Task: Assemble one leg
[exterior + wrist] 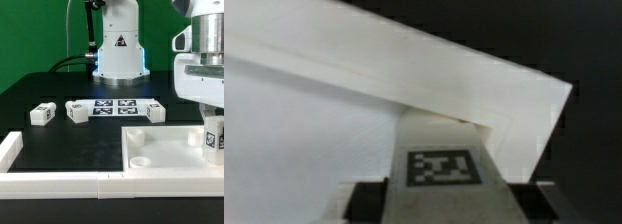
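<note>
My gripper (211, 128) is at the exterior view's right, shut on a white leg (213, 140) with a marker tag on its face. It holds the leg upright over the near right corner of the large white tray-like piece (165, 150). In the wrist view the leg (441, 150) sits between my dark fingers (370, 198), pointing down at the piece's inner corner by its raised rim (455, 80). I cannot tell if the leg touches the piece. Two more legs (42, 113) (77, 110) lie on the black table at the left.
The marker board (113, 107) lies mid-table, with another small white block (152, 109) at its right end. A white fence (60, 181) runs along the table's front and left edge. The robot base (119, 50) stands at the back.
</note>
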### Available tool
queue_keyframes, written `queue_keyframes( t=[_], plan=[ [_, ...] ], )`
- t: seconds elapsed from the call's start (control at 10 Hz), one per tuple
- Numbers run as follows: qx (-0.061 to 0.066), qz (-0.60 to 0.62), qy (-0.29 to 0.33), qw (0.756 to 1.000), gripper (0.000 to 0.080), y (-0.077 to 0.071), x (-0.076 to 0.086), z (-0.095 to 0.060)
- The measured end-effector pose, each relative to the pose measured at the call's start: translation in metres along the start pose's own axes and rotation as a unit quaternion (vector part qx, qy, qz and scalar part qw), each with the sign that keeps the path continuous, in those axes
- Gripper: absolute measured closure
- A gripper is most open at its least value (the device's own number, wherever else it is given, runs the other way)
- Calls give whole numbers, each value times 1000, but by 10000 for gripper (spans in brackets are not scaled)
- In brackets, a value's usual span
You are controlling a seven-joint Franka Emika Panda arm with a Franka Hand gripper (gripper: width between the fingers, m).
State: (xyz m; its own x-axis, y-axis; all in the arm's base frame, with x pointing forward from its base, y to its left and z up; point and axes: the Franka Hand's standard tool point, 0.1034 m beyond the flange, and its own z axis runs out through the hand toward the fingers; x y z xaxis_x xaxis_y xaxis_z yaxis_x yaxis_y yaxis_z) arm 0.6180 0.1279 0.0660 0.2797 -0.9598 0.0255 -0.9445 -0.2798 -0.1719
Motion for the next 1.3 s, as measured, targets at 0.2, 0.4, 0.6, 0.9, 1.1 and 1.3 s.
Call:
queue_keyframes(
  t=[0.2,0.4,0.6,0.9,1.1,1.3],
  plan=[
    [1,6,-2,1000,506,0,0,0],
    [1,-34,-2,999,338,-1,0,0],
    [2,-185,0,983,162,-2,0,-1],
    [-1,-387,2,922,151,-3,0,-2],
    [-5,-496,3,869,151,-4,2,-3],
    [-9,-568,4,823,151,-5,8,-3]
  ],
)
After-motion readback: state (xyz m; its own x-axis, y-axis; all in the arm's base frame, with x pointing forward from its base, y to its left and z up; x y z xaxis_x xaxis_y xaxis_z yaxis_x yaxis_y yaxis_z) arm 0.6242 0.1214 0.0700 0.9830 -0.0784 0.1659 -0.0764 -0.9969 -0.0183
